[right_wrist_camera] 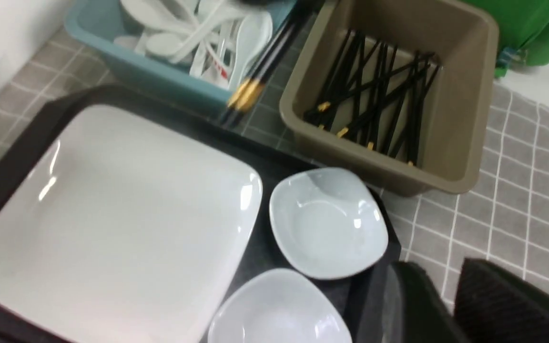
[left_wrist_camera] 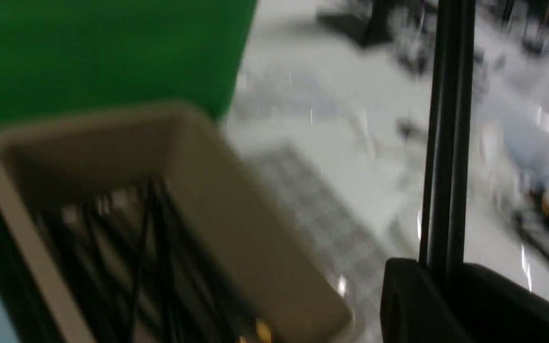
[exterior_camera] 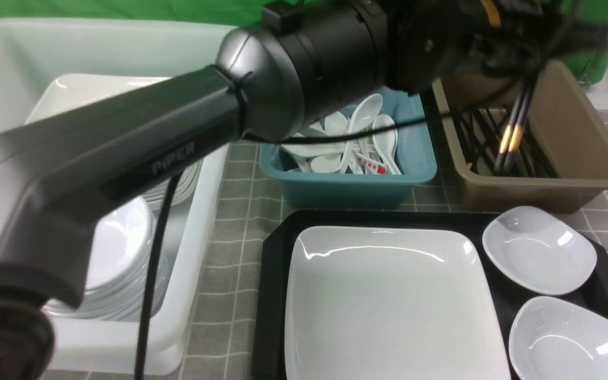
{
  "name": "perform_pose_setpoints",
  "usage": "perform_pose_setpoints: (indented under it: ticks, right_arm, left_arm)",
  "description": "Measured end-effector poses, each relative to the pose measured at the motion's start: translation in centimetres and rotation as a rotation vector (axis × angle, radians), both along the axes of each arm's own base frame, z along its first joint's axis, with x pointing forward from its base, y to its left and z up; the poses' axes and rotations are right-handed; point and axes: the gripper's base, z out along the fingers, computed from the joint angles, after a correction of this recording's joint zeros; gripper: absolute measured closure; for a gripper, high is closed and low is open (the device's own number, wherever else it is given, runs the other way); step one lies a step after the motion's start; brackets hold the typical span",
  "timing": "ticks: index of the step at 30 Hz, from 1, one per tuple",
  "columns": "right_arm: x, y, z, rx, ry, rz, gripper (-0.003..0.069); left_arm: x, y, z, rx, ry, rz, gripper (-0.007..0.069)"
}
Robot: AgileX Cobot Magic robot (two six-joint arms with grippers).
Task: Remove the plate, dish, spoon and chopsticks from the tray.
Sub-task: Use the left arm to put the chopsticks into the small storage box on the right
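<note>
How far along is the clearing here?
The left pincer holds the chopsticks, off the tray. The plate and two dishes still sit on it. No spoon shows on the tray's visible part; which one came off, I can't tell.

Ok so colours: the big rectangular glossy ceramic plate (exterior_camera: 396,306) is plain white, sitting on a matte black plastic tray (exterior_camera: 273,264). Right of that plate, the two small rounded-square glossy dishes (exterior_camera: 540,250) are plain white too. Beyond the plate there's a teal-blue rectangular plastic tub (exterior_camera: 346,184) with white spoons (exterior_camera: 364,113) in it, one with red marks on its handle. Beyond the plate and to the right, a brown plastic tub (exterior_camera: 547,184) has thin black chopsticks (right_wrist_camera: 379,95) with gold bands. The pair of long chopsticks (exterior_camera: 515,126) above that tub is black, gold-banded near the ends. Cloth around the plate's tray is grey with a whitish grid (exterior_camera: 230,253).
</note>
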Motion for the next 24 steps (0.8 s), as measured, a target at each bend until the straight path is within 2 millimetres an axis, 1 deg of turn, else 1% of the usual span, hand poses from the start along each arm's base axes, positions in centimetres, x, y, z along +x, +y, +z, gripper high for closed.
perform_pose_setpoints:
  ticks: [1,2,3,6,7,10,11,12,13,14,15,17,20,24]
  right_arm:
    - [0.0,0.0,0.0,0.007,-0.003,-0.004,0.0468]
    - [0.1,0.0,0.1,0.021,-0.007,-0.014,0.0466]
    - [0.1,0.0,0.2,0.047,-0.014,-0.029,0.0463]
    - [0.3,0.1,0.3,0.076,-0.028,-0.045,0.0462]
    - [0.3,0.1,0.3,0.077,-0.032,-0.045,0.0462]
    - [0.6,0.2,0.3,0.077,-0.033,-0.045,0.0462]
    - [0.9,0.3,0.2,0.077,-0.031,-0.045,0.0461]
    - [0.9,0.3,0.2,0.077,-0.030,-0.045,0.0461]
    - [1.1,0.4,0.1,0.076,-0.027,-0.045,0.0461]
    - [1.2,0.4,0.0,0.075,-0.023,-0.045,0.0461]
    - [1.5,0.5,-0.4,0.072,-0.014,-0.046,0.0461]
    - [1.8,0.5,-0.8,0.068,-0.003,-0.046,0.0461]
    - [2.0,0.6,-1.5,0.060,0.019,-0.047,0.0459]
    - [2.2,0.7,-2.2,0.053,0.038,-0.047,0.0455]
  left_arm:
    - [0.6,0.1,0.0,-0.028,-0.023,0.014,0.0531]
    - [1.2,0.1,-0.5,-0.042,-0.030,0.025,0.0531]
    - [2.3,0.0,-1.4,-0.075,-0.055,0.047,0.0531]
    - [3.9,-0.7,-3.9,-0.089,-0.067,0.068,0.0531]
    - [4.4,-1.1,-5.0,-0.085,-0.063,0.071,0.0531]
    - [5.1,-1.8,-6.8,-0.085,-0.048,0.074,0.0531]
    - [5.7,-2.4,-8.4,-0.078,-0.033,0.076,0.0531]
    - [5.7,-2.4,-8.2,-0.081,-0.036,0.076,0.0531]
    - [6.1,-2.8,-9.2,-0.076,-0.032,0.076,0.0531]
    - [6.2,-2.8,-9.1,-0.078,-0.036,0.075,0.0531]
    - [6.6,-3.3,-10.1,-0.071,-0.048,0.074,0.0531]
    - [7.1,-3.4,-10.4,-0.074,-0.074,0.076,0.0531]
    - [7.8,-3.4,-10.6,-0.085,-0.103,0.084,0.0531]
    - [8.6,-3.0,-11.4,-0.091,-0.121,0.101,0.0531]
